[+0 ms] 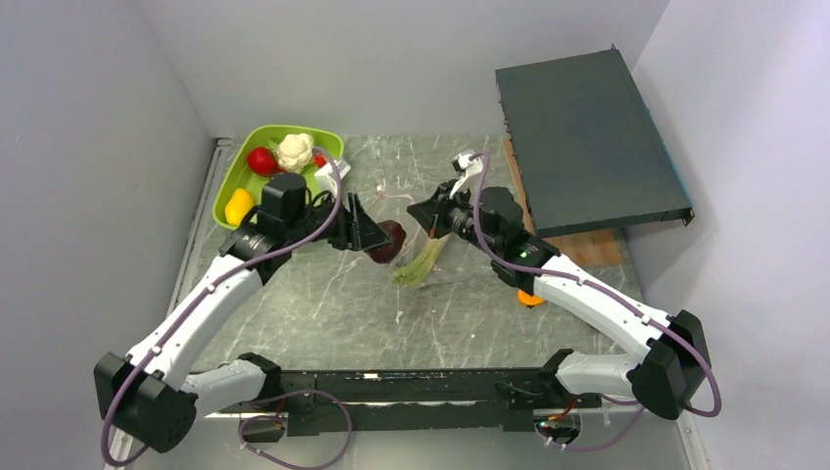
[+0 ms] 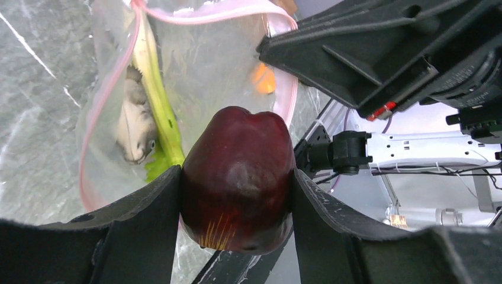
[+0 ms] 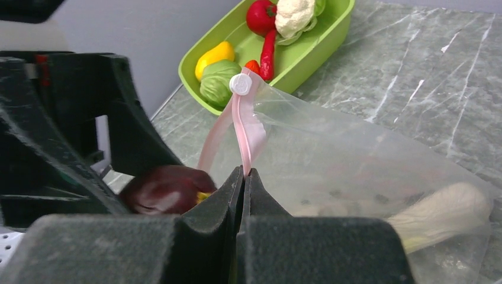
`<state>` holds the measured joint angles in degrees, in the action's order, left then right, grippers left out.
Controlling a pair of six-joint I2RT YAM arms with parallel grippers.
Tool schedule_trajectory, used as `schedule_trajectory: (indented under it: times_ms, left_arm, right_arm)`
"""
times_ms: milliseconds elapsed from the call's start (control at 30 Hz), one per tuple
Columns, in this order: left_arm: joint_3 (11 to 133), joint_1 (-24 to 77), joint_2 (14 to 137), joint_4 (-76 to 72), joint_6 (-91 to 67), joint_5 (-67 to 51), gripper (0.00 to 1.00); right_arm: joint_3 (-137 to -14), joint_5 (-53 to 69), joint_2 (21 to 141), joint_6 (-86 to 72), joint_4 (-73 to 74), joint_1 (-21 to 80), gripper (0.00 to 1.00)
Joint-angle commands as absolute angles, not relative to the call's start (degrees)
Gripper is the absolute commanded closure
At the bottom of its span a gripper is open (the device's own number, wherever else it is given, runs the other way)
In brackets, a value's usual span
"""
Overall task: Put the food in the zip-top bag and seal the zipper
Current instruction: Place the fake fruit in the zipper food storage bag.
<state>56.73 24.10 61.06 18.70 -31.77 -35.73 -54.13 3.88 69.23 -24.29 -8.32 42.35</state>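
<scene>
My left gripper [image 1: 377, 235] is shut on a dark purple toy fruit [image 2: 237, 177], held at the open mouth of the clear zip-top bag [image 2: 207, 65]. The fruit also shows in the top view [image 1: 389, 241] and the right wrist view [image 3: 166, 189]. My right gripper [image 3: 244, 177] is shut on the bag's pink zipper strip [image 3: 245, 133] and holds the mouth up; a white slider [image 3: 240, 84] sits on the strip. Inside the bag lie a pale green stalk [image 2: 155, 89] and a beige piece [image 2: 135, 124]. More food lies in the lime-green tray [image 1: 233, 176]: red, yellow, green and white pieces.
A dark flat box [image 1: 587, 137] rests on a wooden board at the back right. An orange disc [image 1: 530, 297] lies under my right arm. Grey walls close in the left and back sides. The tray stands at the back left.
</scene>
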Motion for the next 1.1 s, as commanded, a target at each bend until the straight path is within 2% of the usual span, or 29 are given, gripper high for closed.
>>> schedule_trajectory:
  times_ms: [0, 167, 433, 733, 767, 833, 900, 1067]
  left_arm:
    - [61.65, 26.52, 64.75, 17.76, -32.09, -34.35, 0.95]
    - [63.60, 26.77, 67.67, 16.93, -33.87, -32.61, 0.92]
    - [64.39, 26.89, 74.63, 16.20, -38.49, -36.88, 0.78]
    - [64.54, 26.89, 76.03, 20.40, -36.12, -35.51, 0.47]
    - [64.85, 26.89, 75.80, 20.75, -35.80, -35.13, 0.40]
    - [65.17, 26.89, 75.05, 21.02, -35.02, -34.76, 0.15]
    - [66.34, 26.85, 74.49, 22.95, -33.69, -33.89, 0.06]
    - [69.77, 26.85, 73.82, 29.66, -28.95, -31.85, 0.07]
  right_arm:
    - [-54.74, 6.81, 66.01, -25.99, -14.70, 42.51, 1.00]
    - [-53.52, 11.47, 65.44, -26.79, -17.90, 42.54, 1.00]
    - [-53.35, 13.67, 65.72, -28.39, -21.23, 42.56, 1.00]
    - [-53.07, 12.13, 65.34, -27.86, -19.96, 42.57, 1.00]
    - [-52.93, 11.99, 65.28, -27.76, -20.02, 42.55, 1.00]
    - [-52.81, 11.79, 65.24, -27.62, -19.89, 42.48, 1.00]
    - [-52.97, 11.69, 65.46, -27.36, -19.58, 42.57, 1.00]
    - [-53.34, 11.51, 65.72, -26.83, -19.09, 42.54, 1.00]
